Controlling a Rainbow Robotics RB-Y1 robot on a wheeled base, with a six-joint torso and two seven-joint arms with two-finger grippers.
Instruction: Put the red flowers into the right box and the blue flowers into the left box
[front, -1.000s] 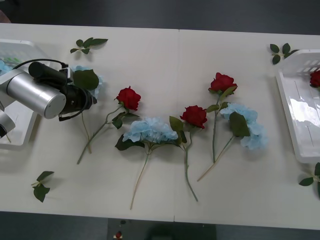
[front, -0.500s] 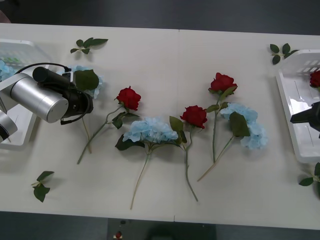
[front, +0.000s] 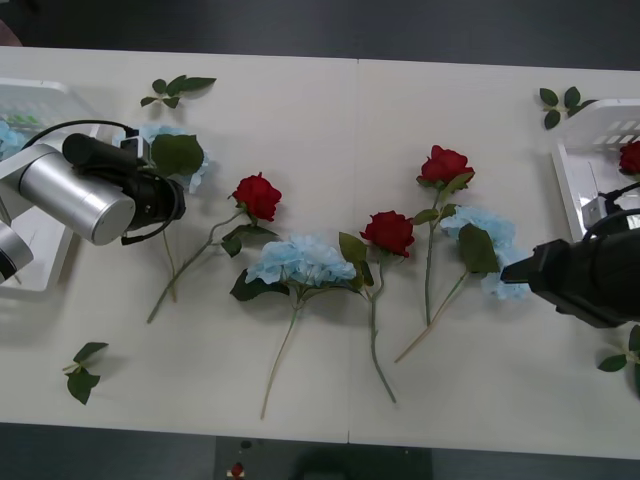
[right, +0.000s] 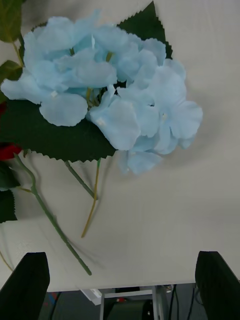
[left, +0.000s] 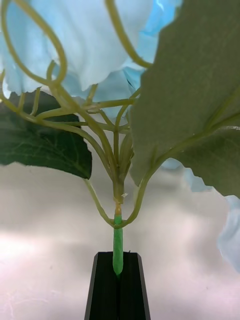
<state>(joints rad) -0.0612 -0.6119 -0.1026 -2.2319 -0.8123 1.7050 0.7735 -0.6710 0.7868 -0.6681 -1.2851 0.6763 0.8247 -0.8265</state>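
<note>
My left gripper is shut on the green stem of a blue flower just right of the left box, where more pale blue shows. In the left wrist view the black fingers pinch the stem below the bloom. My right gripper is open beside another blue flower, whose cluster lies ahead of the open fingers. A third blue flower lies mid-table. Red flowers lie at the left, centre and right; one more lies in the right box.
Loose leaf sprigs lie at the far left, far right, near left and near right. Flower stems cross the middle of the table toward its front edge.
My right arm has come in from the right and reached the blue flower there. My left gripper has closed on the stem of its blue flower.
</note>
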